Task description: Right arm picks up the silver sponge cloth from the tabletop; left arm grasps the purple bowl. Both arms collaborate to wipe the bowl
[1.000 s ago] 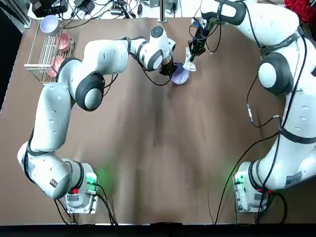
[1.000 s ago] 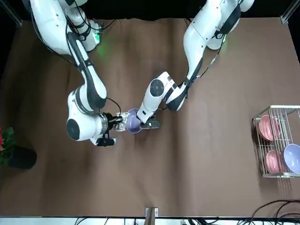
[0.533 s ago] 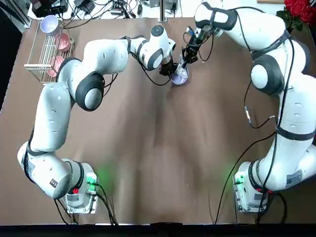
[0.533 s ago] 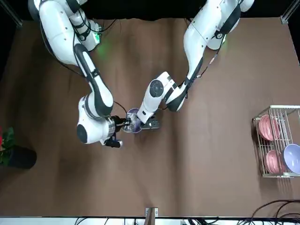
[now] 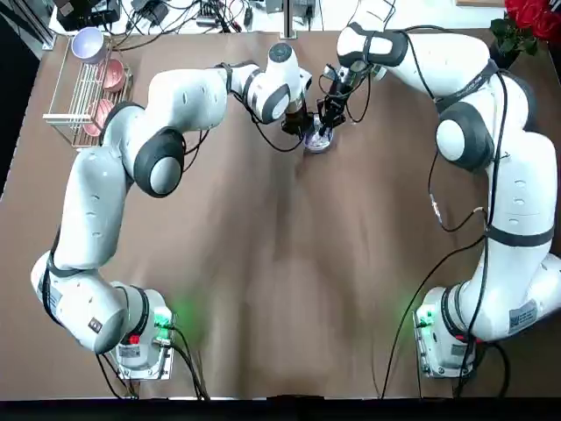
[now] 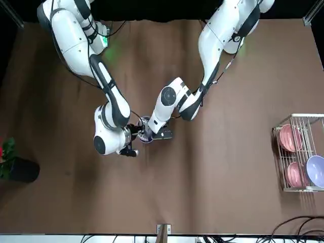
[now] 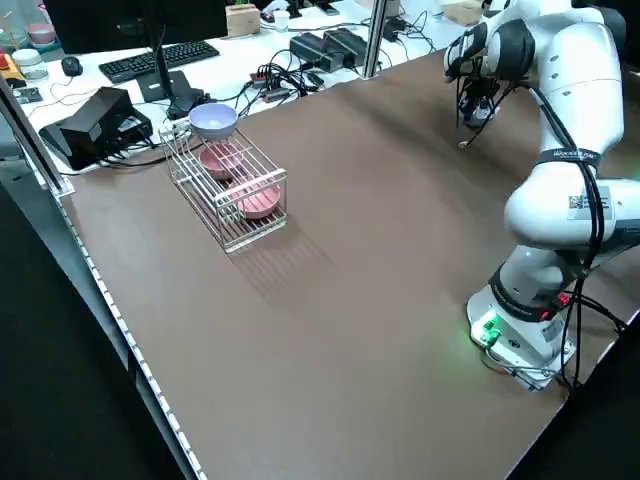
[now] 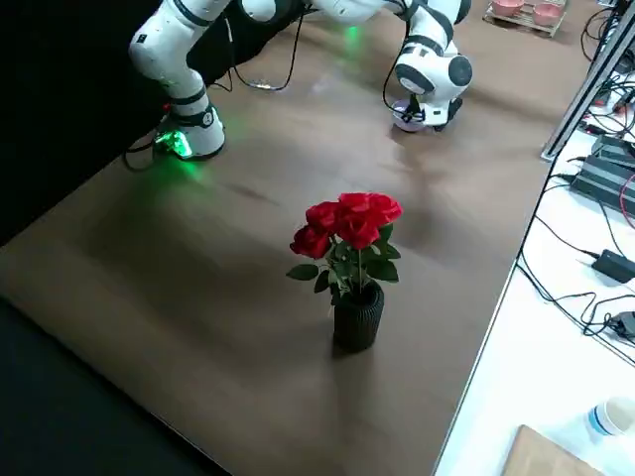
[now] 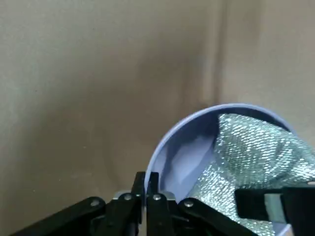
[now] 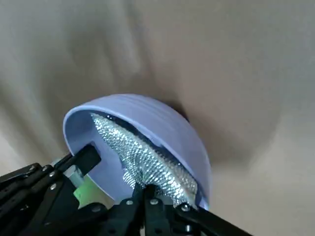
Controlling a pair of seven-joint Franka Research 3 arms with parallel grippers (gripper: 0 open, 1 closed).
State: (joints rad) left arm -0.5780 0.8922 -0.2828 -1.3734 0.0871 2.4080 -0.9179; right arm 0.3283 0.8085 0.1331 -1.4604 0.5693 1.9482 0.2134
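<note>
1. Left wrist view: seen gripping the rim of the purple bowl (image 9: pixel 182 162) with the left tool (image 9: pixel 146 183), drawn nearly closed around the thin wall.
2. Pressed inside the same bowl, just beyond: the silver sponge cloth (image 9: pixel 261 152), crumpled and glittering against the pale inner wall.
3. Pinched at the cloth's edge, as shown in the right wrist view: the right tool (image 10: pixel 144 194), nearly closed, at the bowl's mouth, across from the left tool.
4. Brought together over the far middle of the brown counter (image 5: pixel 263 263): both arms, meeting at the bowl.
5. Standing at the counter's far left: a wire rack (image 5: pixel 70 118) with two pink bowls (image 7: pixel 258 200) and a lilac bowl (image 7: pixel 213 120).
6. Set at the far right: red roses (image 8: pixel 347 220) in a dark ribbed pot (image 8: pixel 358 317).
7. Visible past the counter's edge: a white desk with a keyboard (image 7: pixel 160 60).
</note>
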